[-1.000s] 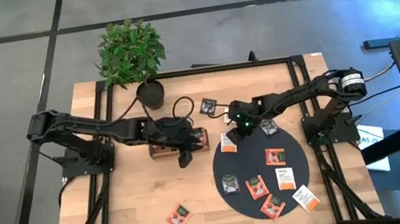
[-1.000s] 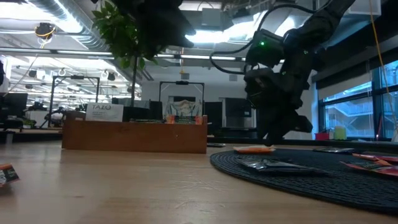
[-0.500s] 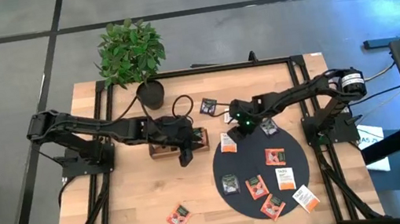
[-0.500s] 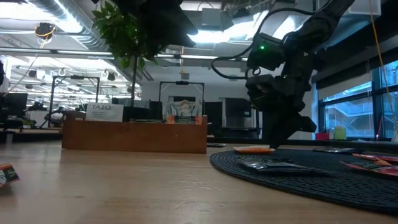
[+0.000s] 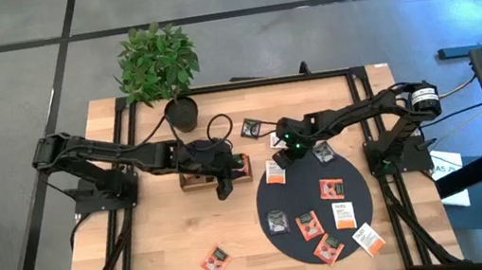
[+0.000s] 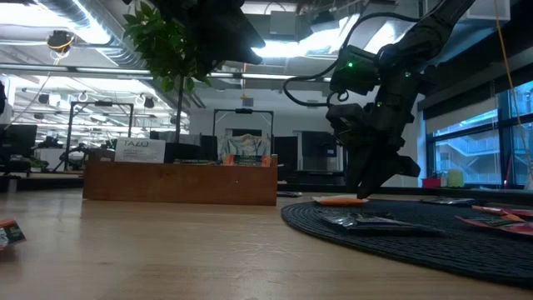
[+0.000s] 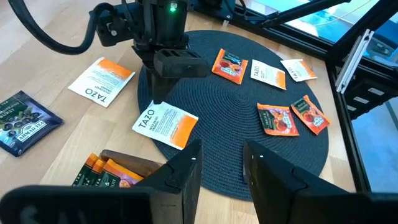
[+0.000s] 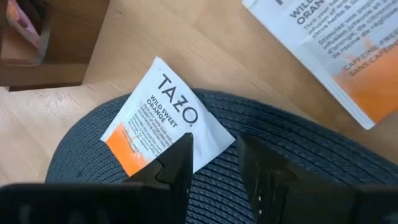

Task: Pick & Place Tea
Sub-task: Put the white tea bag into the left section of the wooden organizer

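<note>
A white sachet with orange print [image 8: 163,126] lies half on the black mat's rim [image 5: 274,171], half on the wood. My right gripper [image 8: 214,155] hangs open just above its mat-side corner, fingers pointing down [image 6: 364,193]; I see no touch. A second white-orange sachet [image 7: 101,81] and a dark one [image 7: 22,118] lie on the wood behind it. Several red-orange, white and dark sachets lie flat on the mat [image 5: 301,183]. My left gripper [image 5: 223,191] waits open high above the wooden tray.
The wooden tray [image 6: 179,183] stands left of the mat and holds a few sachets [image 7: 106,171]. A potted plant [image 5: 159,66] stands at the far edge. One red-orange sachet [image 5: 215,260] lies on bare wood near the front. The right arm [image 5: 353,116] reaches over the mat's far side.
My right gripper has sunk a little toward the white-orange sachet at the mat's rim and stays open. The sachets lie where they lay.
</note>
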### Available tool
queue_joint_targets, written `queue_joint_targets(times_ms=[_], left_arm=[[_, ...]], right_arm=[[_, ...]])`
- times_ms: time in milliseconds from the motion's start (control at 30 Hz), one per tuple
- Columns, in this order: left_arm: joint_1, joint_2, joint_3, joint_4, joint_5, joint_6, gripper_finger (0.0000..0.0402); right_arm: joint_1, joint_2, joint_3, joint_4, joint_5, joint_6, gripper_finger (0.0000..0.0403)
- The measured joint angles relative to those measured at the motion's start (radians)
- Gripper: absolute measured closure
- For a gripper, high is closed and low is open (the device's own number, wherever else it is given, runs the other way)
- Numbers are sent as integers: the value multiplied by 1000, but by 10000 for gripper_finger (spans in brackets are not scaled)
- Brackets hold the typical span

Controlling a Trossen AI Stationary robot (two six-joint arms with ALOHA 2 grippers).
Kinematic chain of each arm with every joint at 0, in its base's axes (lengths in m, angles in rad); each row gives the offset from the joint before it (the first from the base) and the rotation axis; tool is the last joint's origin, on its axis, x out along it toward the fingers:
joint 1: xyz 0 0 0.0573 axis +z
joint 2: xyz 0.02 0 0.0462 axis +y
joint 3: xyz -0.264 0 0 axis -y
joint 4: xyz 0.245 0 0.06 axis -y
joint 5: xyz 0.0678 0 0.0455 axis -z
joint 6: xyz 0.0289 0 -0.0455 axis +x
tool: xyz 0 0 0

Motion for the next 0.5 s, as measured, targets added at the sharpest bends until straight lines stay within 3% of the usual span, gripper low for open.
queue_joint_targets(times_ms=[500], left_arm=[[0,0,0,0,-25,0,288]], right_arm=[[1,0,-7,7,-7,4,274]])
